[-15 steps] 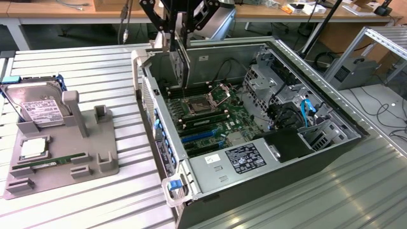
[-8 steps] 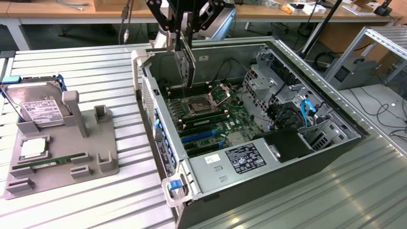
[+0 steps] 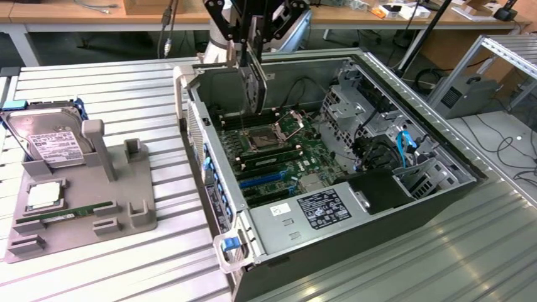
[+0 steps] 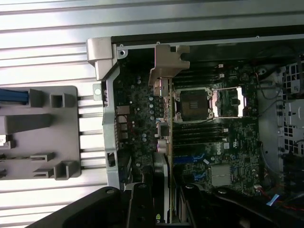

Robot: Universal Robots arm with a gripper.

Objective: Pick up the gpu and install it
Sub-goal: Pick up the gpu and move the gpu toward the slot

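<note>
The gpu [image 3: 254,82] hangs on edge over the open computer case [image 3: 403,94], above the motherboard [image 3: 281,157] near the case's back wall. It is a thin dark card. My gripper [image 3: 251,34] is shut on its upper part, coming down from the top of the exterior view. In the wrist view the gpu [image 4: 167,137] shows edge-on, its silver end bracket [image 4: 168,59] pointing away from my gripper [image 4: 166,211]. The black fingers [image 4: 140,206] stand on either side of the card. The card is above the board, not touching it.
A grey fixture tray [image 3: 126,214] lies on the slatted table at the exterior view's left. It carries a silver hard drive [image 3: 50,141], a green memory stick [image 3: 71,214] and a square chip [image 3: 42,196]. Inside the case are the processor socket [image 3: 268,135], drive cages [image 3: 353,107] and blue cables [image 3: 403,145].
</note>
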